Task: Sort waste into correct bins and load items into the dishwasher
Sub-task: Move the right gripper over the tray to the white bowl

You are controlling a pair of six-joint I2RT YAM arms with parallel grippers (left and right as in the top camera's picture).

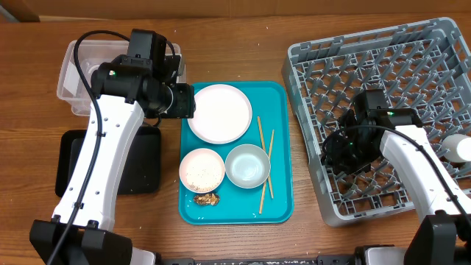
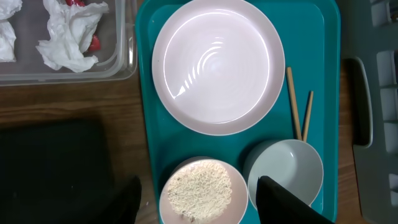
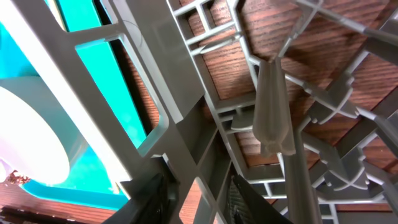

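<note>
Though heaped with rice grains (image 2: 199,190), sitting near-left on teal tray (image 2: 146,124): white bowl (image 2: 240,194). Right beside it, pale grey bowl (image 2: 292,168); beyond, plate (image 2: 217,62); rightward, chopsticks (image 2: 292,99). Hovering above, left end effector (image 2: 198,186), fingers (image 2: 283,202) wide apart. Far left, tissue (image 2: 68,37) inside clear tub (image 2: 124,62). Over at dish rack (image 1: 383,66), right end effector (image 3: 199,186) straddling a rib; clamped or not, cannot tell.

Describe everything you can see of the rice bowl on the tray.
The rice bowl is small, round and white, and looks like ceramic or plastic. It stands upright on the teal tray with loose white rice covering its bottom. The pale grey bowl sits close beside it, contact unclear; a brown lump lies just in front.
</note>
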